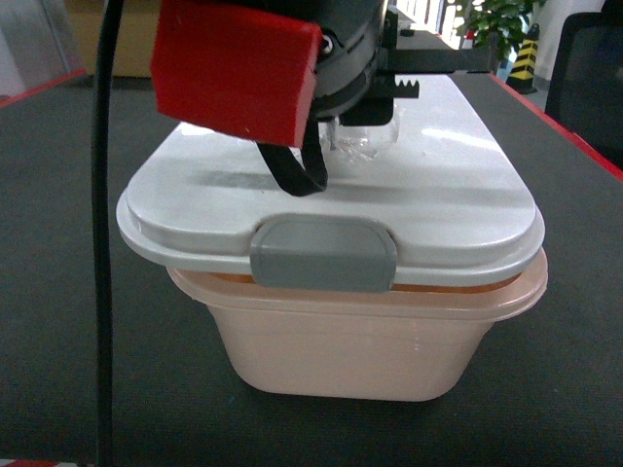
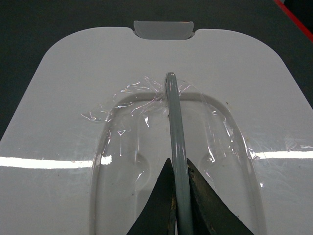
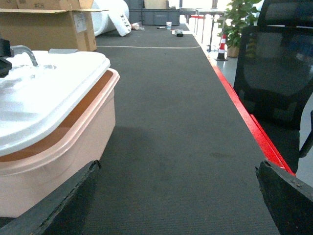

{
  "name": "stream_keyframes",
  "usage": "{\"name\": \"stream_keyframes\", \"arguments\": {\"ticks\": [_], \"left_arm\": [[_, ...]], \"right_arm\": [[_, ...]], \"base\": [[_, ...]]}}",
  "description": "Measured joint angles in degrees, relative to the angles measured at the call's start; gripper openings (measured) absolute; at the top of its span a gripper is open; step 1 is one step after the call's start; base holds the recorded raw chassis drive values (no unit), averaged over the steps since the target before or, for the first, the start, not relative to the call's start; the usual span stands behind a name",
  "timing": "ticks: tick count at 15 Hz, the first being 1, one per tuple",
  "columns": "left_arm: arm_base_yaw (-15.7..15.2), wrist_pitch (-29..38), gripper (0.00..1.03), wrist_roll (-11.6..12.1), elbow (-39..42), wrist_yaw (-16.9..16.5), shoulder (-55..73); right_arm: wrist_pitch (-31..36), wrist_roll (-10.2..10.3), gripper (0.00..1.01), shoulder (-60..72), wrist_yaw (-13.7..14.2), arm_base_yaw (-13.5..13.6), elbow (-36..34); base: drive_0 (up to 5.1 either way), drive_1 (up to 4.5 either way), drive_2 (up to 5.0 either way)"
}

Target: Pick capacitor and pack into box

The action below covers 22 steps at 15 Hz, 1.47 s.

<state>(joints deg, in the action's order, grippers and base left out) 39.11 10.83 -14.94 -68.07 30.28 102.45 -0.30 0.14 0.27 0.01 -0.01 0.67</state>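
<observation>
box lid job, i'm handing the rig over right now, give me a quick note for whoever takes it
Left gripper: shut on the grey lid handle, raised upright from its recess.
Right gripper: open, empty, low over the dark table beside the box.
White lid sits on the box, tilted; front latch looks unfastened.
No capacitor in view.
Left: let go of the lid handle.

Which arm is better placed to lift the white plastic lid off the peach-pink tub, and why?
Left. The left gripper is shut on the lid's grey handle; the right gripper hangs open beside the peach-pink tub.
</observation>
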Motion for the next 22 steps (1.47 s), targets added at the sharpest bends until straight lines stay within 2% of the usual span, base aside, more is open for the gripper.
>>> {"name": "stream_keyframes", "arguments": {"ticks": [1,2,9,10,11,15,16,17,19,21,22], "left_arm": [[0.55,-0.79,0.02,-2.16,-0.59,0.96,1.92],[0.94,-0.66,0.02,-3.13,-0.74,0.52,2.49],[1.75,0.31,0.02,-3.04,-1.62,-0.52,4.02],[1.7,1.25,0.05,-2.82,-1.6,-0.52,4.26],[1.6,3.04,0.17,-2.6,-1.57,-0.55,4.33],[1.49,4.35,0.28,-2.54,-1.55,-1.25,4.33],[1.38,4.92,0.36,-2.34,-1.33,-1.42,4.22],[0.87,5.16,0.48,-2.34,-0.39,-1.97,3.85],[0.28,5.57,0.57,-2.36,0.57,-2.27,3.26],[-2.51,9.55,0.81,-2.21,3.61,-3.32,-0.28],[-4.31,13.4,0.91,-1.2,5.4,-4.2,-2.8]], "right_arm": [[0.0,0.0,0.98,0.0,0.0,0.0,0.0],[0.0,0.0,0.98,0.0,0.0,0.0,0.0],[0.0,0.0,0.98,0.0,0.0,0.0,0.0],[0.0,0.0,0.98,0.0,0.0,0.0,0.0],[0.0,0.0,0.98,0.0,0.0,0.0,0.0],[0.0,0.0,0.98,0.0,0.0,0.0,0.0],[0.0,0.0,0.98,0.0,0.0,0.0,0.0],[0.02,0.0,0.98,0.0,0.0,0.0,0.0],[0.0,0.0,0.98,0.0,0.0,0.0,0.0],[0.0,0.0,0.98,0.0,0.0,0.0,0.0],[0.0,0.0,0.98,0.0,-0.02,0.0,0.0]], "base": [[0.0,0.0,0.0],[0.0,0.0,0.0],[0.0,0.0,0.0],[0.0,0.0,0.0],[0.0,0.0,0.0],[0.0,0.0,0.0],[0.0,0.0,0.0],[0.0,0.0,0.0],[0.0,0.0,0.0],[0.0,0.0,0.0],[0.0,0.0,0.0]]}}
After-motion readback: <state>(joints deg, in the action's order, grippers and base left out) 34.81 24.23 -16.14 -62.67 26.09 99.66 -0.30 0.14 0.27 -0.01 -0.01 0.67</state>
